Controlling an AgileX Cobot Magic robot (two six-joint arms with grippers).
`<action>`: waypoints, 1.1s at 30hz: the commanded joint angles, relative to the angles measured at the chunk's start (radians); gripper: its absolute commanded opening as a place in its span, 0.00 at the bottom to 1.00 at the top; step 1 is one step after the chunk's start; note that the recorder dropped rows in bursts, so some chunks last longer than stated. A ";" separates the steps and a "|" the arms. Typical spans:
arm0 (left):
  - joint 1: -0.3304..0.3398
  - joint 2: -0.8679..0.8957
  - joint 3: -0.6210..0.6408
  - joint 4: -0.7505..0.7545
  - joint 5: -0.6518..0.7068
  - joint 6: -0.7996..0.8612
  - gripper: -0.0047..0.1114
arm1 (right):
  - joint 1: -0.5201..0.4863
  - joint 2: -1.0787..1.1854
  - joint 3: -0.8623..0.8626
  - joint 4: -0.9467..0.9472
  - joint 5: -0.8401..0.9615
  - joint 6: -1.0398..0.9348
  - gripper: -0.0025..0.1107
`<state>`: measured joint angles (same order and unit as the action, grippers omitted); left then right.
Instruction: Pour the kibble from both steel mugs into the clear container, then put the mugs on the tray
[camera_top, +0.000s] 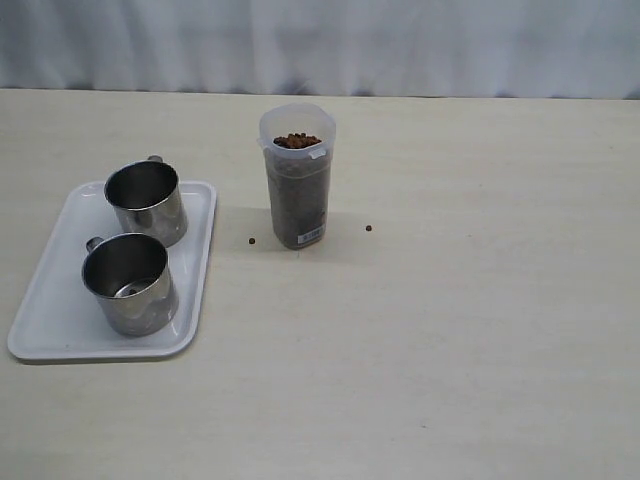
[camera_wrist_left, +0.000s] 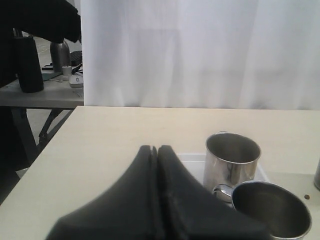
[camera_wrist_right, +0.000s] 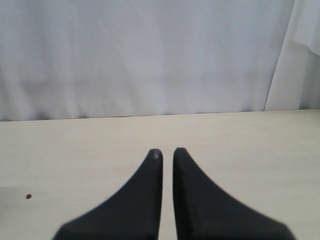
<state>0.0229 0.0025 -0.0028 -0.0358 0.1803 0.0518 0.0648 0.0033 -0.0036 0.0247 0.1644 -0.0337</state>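
Where left pincer (camera_wrist_left: 154, 148) blocks, tray (camera_wrist_left: 193, 160) mostly hidden

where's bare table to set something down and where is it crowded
The table right of the clear container is bare past one stray kibble pellet, as is the front strip below the tray. A narrower lane between tray and container holds another pellet. Crowded: the tray, with the rear steel mug and front steel mug.

Left claw (camera_wrist_left: 157, 150) pressed closed, empty; right claw (camera_wrist_right: 167, 153) nearly closed, empty
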 joint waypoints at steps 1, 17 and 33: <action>-0.005 -0.003 0.003 -0.001 -0.007 -0.001 0.04 | -0.006 -0.003 0.004 0.005 0.005 -0.004 0.07; -0.005 -0.003 0.003 -0.001 -0.007 -0.001 0.04 | 0.015 -0.003 0.004 0.005 0.005 -0.004 0.07; -0.005 -0.003 0.003 -0.001 -0.007 -0.001 0.04 | 0.031 -0.003 0.004 0.005 0.005 -0.004 0.07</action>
<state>0.0229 0.0025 -0.0028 -0.0358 0.1803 0.0518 0.0933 0.0033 -0.0036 0.0247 0.1644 -0.0337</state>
